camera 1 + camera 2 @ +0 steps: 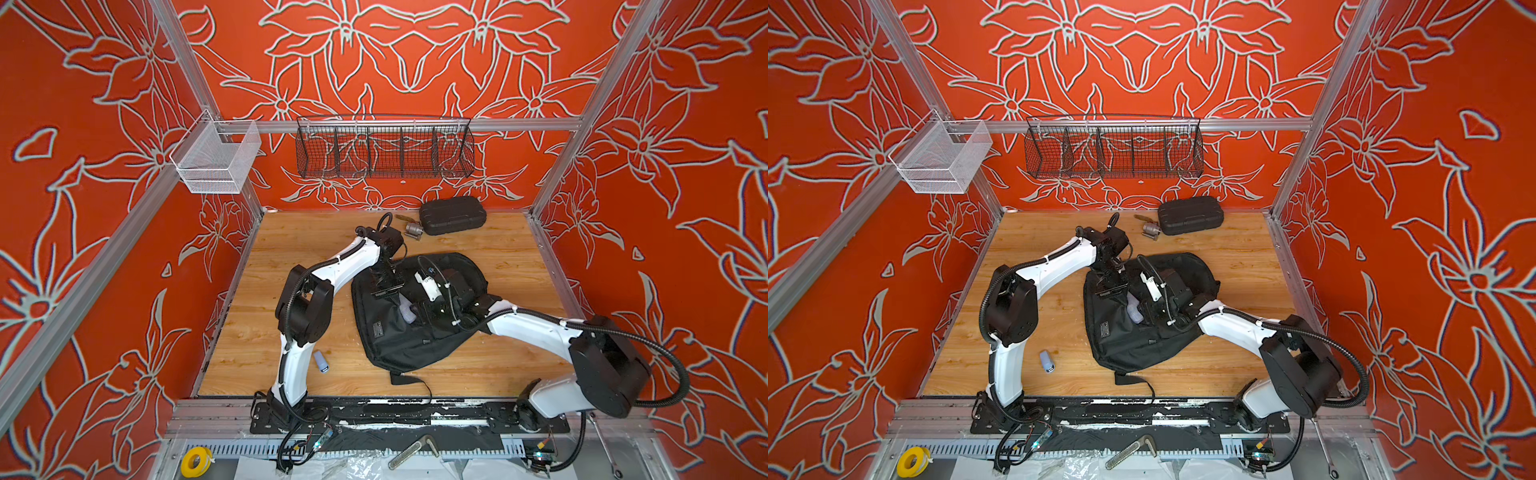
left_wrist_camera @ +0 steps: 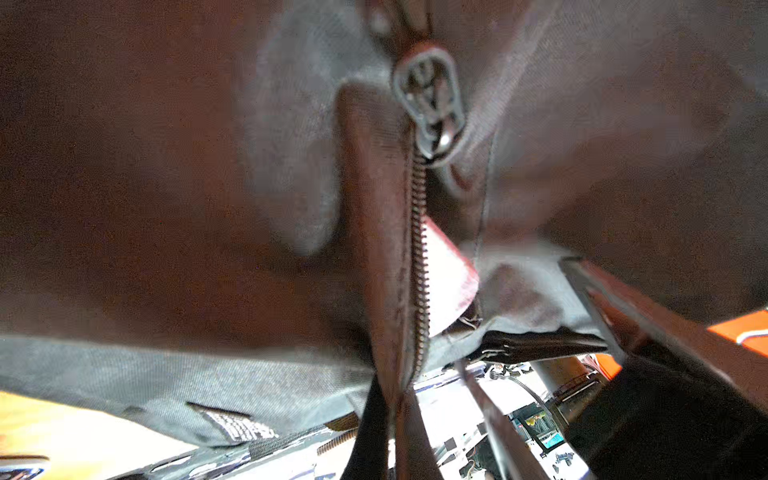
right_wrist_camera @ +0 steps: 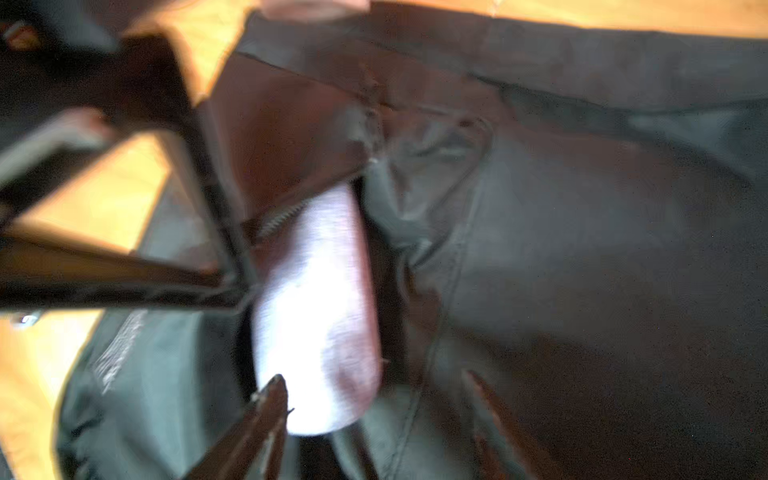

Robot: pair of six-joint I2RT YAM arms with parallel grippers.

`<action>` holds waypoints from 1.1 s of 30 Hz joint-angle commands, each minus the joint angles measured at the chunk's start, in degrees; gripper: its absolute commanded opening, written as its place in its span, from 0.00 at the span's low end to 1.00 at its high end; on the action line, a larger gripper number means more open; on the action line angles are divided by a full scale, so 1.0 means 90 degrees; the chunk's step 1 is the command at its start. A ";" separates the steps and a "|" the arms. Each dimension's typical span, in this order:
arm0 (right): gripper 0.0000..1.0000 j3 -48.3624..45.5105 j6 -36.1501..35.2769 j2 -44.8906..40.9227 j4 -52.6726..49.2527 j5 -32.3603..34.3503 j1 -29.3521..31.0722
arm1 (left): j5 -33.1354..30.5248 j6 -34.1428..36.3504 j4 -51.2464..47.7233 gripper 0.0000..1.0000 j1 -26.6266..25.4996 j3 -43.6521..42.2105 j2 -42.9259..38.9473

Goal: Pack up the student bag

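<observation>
The student bag (image 1: 399, 345) (image 1: 1121, 345), soft and black, lies flat in the middle of the wooden table in both top views. My left gripper (image 1: 386, 291) (image 1: 1111, 289) (image 2: 395, 399) is shut on the bag's fabric edge beside the zip, holding the pocket mouth up; the zip slider (image 2: 430, 104) hangs just beyond. A pale lavender oblong thing (image 1: 406, 313) (image 1: 1134, 311) (image 3: 316, 311) sits partly inside that opening. My right gripper (image 1: 417, 311) (image 3: 374, 376) hovers open over its near end, one fingertip (image 3: 276, 386) beside it, the other clear of it over the bag's cloth (image 3: 582, 249).
A small bluish oblong item (image 1: 322, 361) (image 1: 1047, 360) lies on the table by the left arm. A black hard-shell case (image 1: 452, 215) and a small metal object (image 1: 413, 230) sit at the back. A black wire basket (image 1: 384, 149) and a white one (image 1: 216, 162) hang on the rails.
</observation>
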 commanded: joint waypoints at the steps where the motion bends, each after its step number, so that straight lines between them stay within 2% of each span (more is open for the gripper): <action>1: 0.59 0.0140 0.0482 0.0038 -0.0413 0.0583 -0.0059 | 0.0173 -0.0019 -0.0089 0.00 0.0012 -0.0123 -0.0152; 4: 0.54 0.0178 0.0591 0.0065 -0.0495 0.0701 -0.0061 | 0.0234 -0.0082 0.0049 0.00 -0.0002 -0.0272 -0.0163; 8: 0.45 0.0309 0.0832 0.0239 -0.0999 0.1318 -0.0061 | 0.0320 -0.0119 0.0225 0.00 -0.0040 -0.0426 -0.0128; 10: 0.43 0.0383 0.0733 0.0430 -0.1070 0.1267 -0.0061 | 0.0338 -0.0128 0.0297 0.00 -0.0054 -0.0482 -0.0106; 13: 0.39 0.0596 0.0548 0.0840 -0.0993 0.0677 0.0027 | 0.0443 -0.0175 0.0462 0.00 -0.0058 -0.0575 -0.0067; 17: 0.37 0.0079 0.0455 0.0805 0.0631 -0.0615 0.0183 | 0.0537 -0.0269 0.0630 0.00 -0.0060 -0.0626 -0.0082; 20: 0.35 -0.0125 0.0339 0.0690 0.1318 -0.1296 0.0221 | 0.0538 -0.0311 0.0665 0.00 -0.0056 -0.0626 -0.0122; 24: 0.35 -0.0333 0.0041 0.0500 0.1776 -0.2026 0.0222 | 0.0719 -0.0373 0.0771 0.00 -0.0049 -0.0592 -0.0104; 27: 0.36 -0.0230 -0.0126 0.0728 0.1820 -0.2643 0.0227 | 0.0831 -0.0405 0.0838 0.00 -0.0046 -0.0540 -0.0066; 29: 0.36 -0.0194 0.0021 0.0959 0.1975 -0.2763 0.0241 | 0.0859 -0.0410 0.0854 0.00 -0.0046 -0.0480 -0.0054; 33: 0.36 -0.0247 0.0371 0.1123 0.2035 -0.2208 0.0251 | 0.0781 -0.0373 0.0796 0.00 -0.0002 -0.0384 -0.0069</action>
